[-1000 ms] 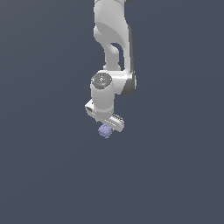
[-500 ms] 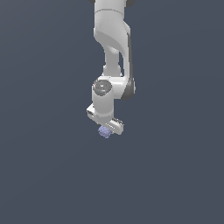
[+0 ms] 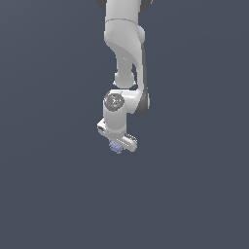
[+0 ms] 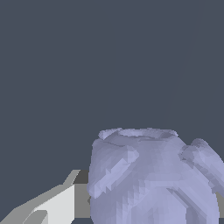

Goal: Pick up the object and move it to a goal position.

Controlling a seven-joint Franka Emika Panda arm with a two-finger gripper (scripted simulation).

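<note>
The claw (image 3: 118,145) is open around the object (image 3: 115,148), which sits just under the arm's wrist. The object looks small, light and stiff. Its lumpy surface may slip, so a hold across its widest middle seems safest.

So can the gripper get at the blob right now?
Probably yes: the blob already sits at the gripper, with one finger right beside it in the wrist view. Nothing else is near it.

The exterior view faces the arm (image 3: 125,58) from afar; the wrist view sits close against the shared lavender-blue blob (image 4: 151,177).
</note>
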